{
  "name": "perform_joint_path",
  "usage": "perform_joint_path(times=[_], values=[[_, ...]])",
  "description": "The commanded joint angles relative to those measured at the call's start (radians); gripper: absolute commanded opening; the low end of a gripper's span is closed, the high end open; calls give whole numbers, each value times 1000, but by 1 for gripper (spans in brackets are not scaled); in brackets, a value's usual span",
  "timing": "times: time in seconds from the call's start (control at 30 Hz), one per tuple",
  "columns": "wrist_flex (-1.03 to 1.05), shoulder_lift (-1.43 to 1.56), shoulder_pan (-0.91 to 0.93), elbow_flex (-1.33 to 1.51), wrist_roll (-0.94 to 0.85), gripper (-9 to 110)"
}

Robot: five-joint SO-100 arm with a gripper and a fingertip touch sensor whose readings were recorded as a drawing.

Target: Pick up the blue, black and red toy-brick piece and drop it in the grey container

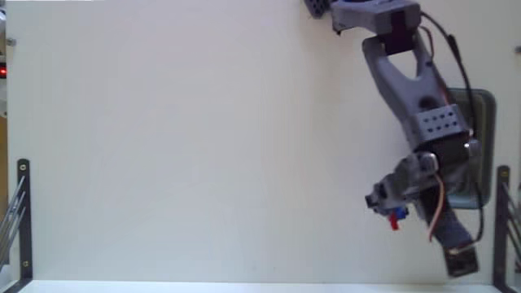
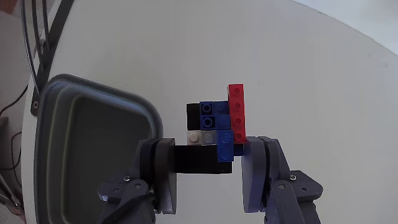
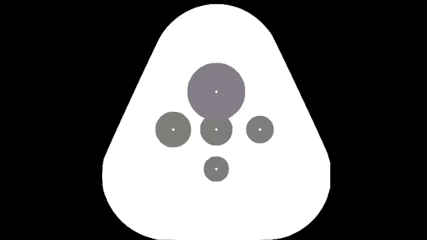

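Gripper: gripper [image 2: 205, 163] has two smooth grey plastic fingers [image 2: 158, 171], clenched on the brick piece from both sides in the wrist view.
Brick piece: brick piece [image 2: 219, 127] is small, hard and blocky, with round bumps. Red bricks stand tall on the right, blue and black sit in the middle, and a small white bit sits low on the left. It sticks out past the fingertips, up off the table.
Bin: bin [image 2: 93, 143] is grey plastic with round corners and a thick rim. It sits just left of the piece. The inside I can see is dark and bare.
Table: table [image 1: 203, 138] is flat, smooth and white.
Fixed view: piece [image 1: 396, 216] hangs at the gripper, just left of the bin [image 1: 486, 146]; the arm [image 1: 415, 89] covers much of the bin.
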Motion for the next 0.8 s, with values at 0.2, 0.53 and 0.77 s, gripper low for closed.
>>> perform_joint_path(times=[0.2,0.53,0.77], values=[[-45,168,-113,95,5,54],[-81,233,-205,195,5,54],[-103,273,-262,258,5,54]])
